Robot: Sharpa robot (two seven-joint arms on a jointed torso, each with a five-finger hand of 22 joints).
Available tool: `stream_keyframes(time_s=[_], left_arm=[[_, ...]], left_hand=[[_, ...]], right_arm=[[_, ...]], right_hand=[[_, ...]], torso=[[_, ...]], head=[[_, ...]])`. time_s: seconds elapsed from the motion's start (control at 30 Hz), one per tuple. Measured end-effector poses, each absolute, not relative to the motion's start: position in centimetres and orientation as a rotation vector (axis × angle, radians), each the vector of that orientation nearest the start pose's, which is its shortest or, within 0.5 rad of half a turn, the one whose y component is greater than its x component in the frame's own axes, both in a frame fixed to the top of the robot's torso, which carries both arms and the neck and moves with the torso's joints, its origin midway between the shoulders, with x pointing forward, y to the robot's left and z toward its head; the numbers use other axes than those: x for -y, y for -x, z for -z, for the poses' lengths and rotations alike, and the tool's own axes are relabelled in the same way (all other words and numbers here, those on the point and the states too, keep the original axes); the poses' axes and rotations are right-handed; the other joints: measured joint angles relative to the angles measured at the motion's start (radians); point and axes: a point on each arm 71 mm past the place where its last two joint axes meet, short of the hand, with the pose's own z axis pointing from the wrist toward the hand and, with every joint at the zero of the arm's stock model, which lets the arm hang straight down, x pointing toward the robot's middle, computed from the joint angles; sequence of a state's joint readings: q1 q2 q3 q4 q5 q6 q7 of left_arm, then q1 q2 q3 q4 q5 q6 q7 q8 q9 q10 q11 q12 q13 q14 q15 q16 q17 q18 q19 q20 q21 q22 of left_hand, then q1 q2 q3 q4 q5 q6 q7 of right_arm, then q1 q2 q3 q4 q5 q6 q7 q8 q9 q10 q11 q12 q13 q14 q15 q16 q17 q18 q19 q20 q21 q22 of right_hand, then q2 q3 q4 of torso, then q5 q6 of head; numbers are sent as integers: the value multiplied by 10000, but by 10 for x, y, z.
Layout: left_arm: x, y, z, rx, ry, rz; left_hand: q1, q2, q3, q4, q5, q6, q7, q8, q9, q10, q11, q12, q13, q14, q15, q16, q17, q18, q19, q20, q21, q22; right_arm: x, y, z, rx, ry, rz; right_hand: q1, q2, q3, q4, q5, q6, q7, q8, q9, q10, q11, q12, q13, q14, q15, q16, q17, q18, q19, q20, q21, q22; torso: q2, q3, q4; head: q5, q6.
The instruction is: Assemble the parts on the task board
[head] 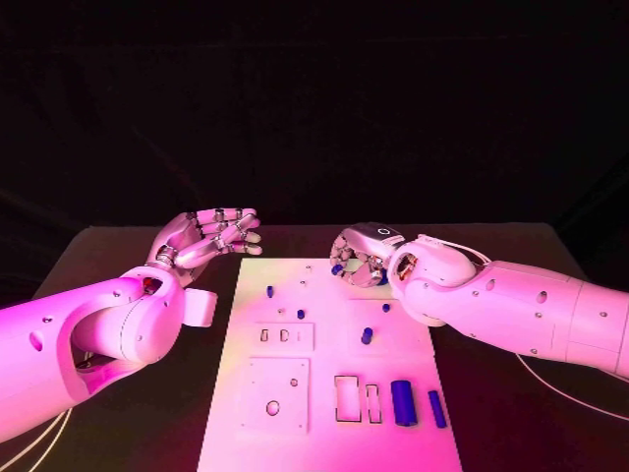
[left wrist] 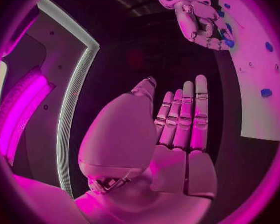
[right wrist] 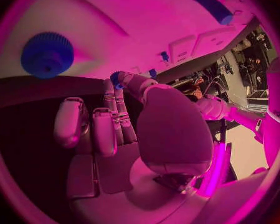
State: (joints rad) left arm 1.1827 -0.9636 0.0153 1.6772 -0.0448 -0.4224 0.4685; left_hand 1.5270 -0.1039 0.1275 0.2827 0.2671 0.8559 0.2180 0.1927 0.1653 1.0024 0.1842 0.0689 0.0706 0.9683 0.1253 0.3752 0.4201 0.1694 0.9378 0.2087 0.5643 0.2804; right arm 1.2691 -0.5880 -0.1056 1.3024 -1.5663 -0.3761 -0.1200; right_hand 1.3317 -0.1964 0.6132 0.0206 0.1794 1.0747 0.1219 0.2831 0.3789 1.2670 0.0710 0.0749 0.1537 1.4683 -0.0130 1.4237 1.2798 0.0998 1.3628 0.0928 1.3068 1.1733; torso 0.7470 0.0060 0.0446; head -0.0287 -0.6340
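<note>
The board (head: 329, 393) lies lengthwise in the middle of the table (head: 131, 256), with blue parts spread over it. Two long blue bars (head: 403, 402) sit at the near right beside empty rectangular slots; small pegs (head: 368, 335) stand further up the board.

Your right hand (head: 360, 258) hovers over the board's far right corner with its fingers curled down. A small blue part (right wrist: 117, 78) appears pinched at the fingertips (right wrist: 122, 79); treat it as held, though the grip itself is partly hidden. A knurled blue knob (right wrist: 47, 54) stands on the board just beside that hand. The position suggests the part is being carried to or from a seat at the far end.

Your left hand (head: 208, 236) is off the board's far left corner, above the table, palm turned sideways, fingers loosely apart and holding nothing. It is probably parked there to keep the board unobstructed.
</note>
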Motion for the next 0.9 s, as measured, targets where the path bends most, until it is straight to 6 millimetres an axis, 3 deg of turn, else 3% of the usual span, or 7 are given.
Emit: stream_keyframes(time_s=[0.37, 0.67, 0.9], left_arm=[[-226, -466, 148, -12757, 10437, 15402], [-226, -467, 147, -12753, 10425, 15421], [-224, -468, 146, -12742, 10398, 15449]], left_hand=[[0, 0, 0, 0, 0, 1, -1, 0, -1, -35, -36, 0, 1, 0, 0, 0, 15, -1, 0, 0, 0, 14], [0, 0, -1, 0, 0, 1, -1, 0, -2, -35, -37, 0, 1, 1, 0, 0, 14, -1, 0, 0, 0, 13], [0, 0, -1, 0, 0, 1, -1, 0, 2, -35, -37, 0, 2, 0, 0, 0, 13, -1, 1, 1, 0, 12]], right_arm=[[104, -533, 177, -15016, 2917, -6093], [98, -539, 182, -15037, 2794, -6037], [95, -543, 183, -15069, 2727, -5983]], right_hand=[[1, 0, -1, -1, -37, -8, -3, 32, 0, 0, 0, -4, -1, 0, 0, 45, 43, 1, -1, 1, 0, 24], [16, 8, 26, -30, -60, -31, -10, 38, 0, 0, 0, -26, -16, 0, 1, 45, 46, 0, -1, 2, -1, 23], [16, 7, 25, -31, -80, -60, -14, 34, 0, 0, 0, -29, -27, 0, 1, 43, 69, 1, -1, 2, -1, 23]], torso=[[37, 9, 21], [80, 0, 72], [90, -6, 73]], head=[[86, 17], [79, 3], [105, -14]])
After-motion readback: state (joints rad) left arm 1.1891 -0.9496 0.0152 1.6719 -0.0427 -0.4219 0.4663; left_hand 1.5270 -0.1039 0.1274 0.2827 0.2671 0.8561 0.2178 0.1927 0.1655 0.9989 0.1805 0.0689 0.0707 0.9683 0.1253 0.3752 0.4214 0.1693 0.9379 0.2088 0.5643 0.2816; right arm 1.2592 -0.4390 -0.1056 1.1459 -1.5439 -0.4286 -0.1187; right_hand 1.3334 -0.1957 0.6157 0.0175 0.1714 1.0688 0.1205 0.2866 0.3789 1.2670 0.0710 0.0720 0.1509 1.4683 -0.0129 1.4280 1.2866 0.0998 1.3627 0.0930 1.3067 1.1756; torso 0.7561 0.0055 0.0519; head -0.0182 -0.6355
